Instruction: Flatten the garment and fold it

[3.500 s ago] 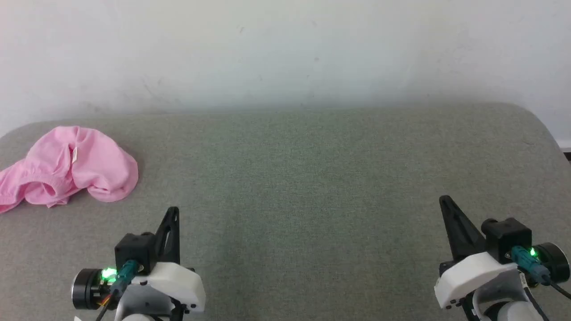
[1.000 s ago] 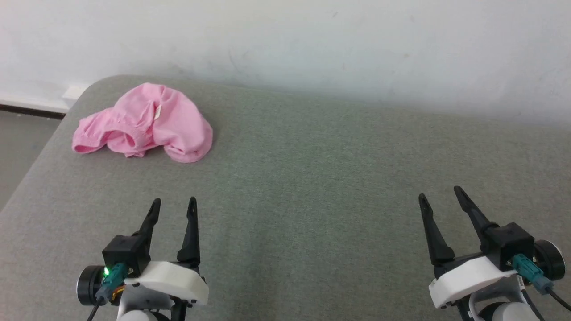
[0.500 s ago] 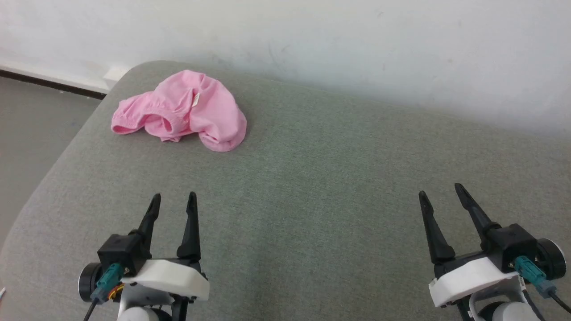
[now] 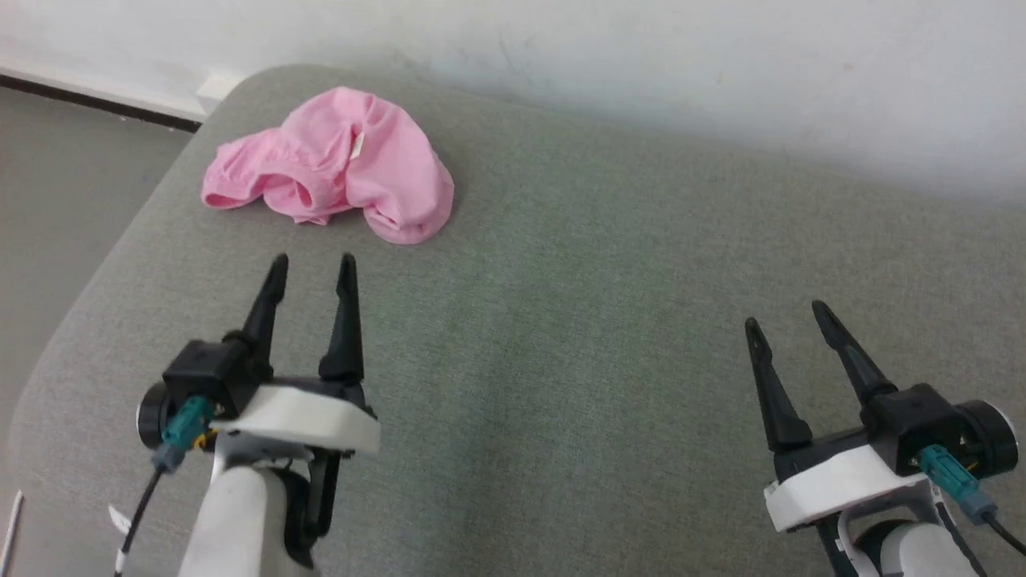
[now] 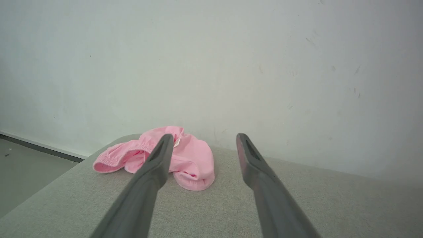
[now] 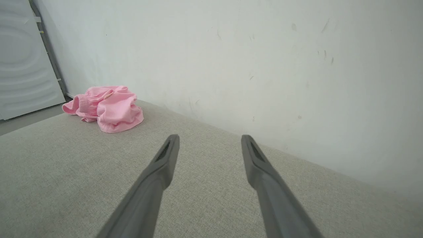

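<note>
The garment [image 4: 333,164], light-pink shorts with a small white label, lies crumpled in a heap at the far left corner of the grey cushioned surface [image 4: 577,304]. It also shows in the left wrist view [image 5: 195,162] and the right wrist view [image 6: 109,107]. My left gripper [image 4: 313,268] is open, its tips a short way in front of the heap and apart from it. My right gripper [image 4: 785,316] is open too, far off to the right over bare fabric. Nothing sits between either pair of fingers.
A white wall [image 4: 641,48] runs along the back of the surface. The surface's rounded left edge drops to a grey floor [image 4: 48,176] with a dark baseboard. A white panel [image 6: 23,59] stands at the far left in the right wrist view.
Both grippers went from shut to open. The camera turned left and tilted, bringing the garment further into view. The left gripper has reached forward, closer to the garment.
</note>
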You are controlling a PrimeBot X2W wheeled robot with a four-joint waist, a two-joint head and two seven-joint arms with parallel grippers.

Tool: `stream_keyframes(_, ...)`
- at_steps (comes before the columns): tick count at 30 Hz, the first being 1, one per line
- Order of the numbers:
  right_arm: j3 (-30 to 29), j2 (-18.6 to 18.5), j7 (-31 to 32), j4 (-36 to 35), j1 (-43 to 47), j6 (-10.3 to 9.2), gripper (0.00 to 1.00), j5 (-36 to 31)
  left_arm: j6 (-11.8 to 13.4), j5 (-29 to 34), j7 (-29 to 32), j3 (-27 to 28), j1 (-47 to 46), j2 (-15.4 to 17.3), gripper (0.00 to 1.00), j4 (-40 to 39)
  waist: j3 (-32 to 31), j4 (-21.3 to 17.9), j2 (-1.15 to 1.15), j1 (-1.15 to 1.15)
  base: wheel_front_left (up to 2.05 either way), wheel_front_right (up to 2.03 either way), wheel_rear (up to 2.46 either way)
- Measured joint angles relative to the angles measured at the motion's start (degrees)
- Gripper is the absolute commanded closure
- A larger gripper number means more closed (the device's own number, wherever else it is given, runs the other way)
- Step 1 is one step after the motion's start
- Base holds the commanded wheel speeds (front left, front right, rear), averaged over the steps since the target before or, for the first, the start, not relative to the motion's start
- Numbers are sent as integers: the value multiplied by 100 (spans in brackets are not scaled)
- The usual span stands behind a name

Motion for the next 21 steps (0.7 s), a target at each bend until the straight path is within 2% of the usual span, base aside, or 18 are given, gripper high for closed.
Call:
stream_keyframes(11, 87, 5, -1, -192, -327, 0, 0, -108, -151, -12, -123, 356, -1437, 53, 0, 771, 661, -309, 0, 0, 0, 0, 0)
stream_keyframes(14, 97, 3, -22, -210, -433, 0, 0, -123, -196, 3, -164, 405, -1874, 177, 0, 1237, 866, -408, 0, 1, 0, 0, 0)
stream_keyframes(21, 188, 0, -123, -207, -741, 0, 0, -119, -253, -126, 18, 556, -2864, 767, 0, 2627, 1340, -695, 0, 1, 0, 0, 0)
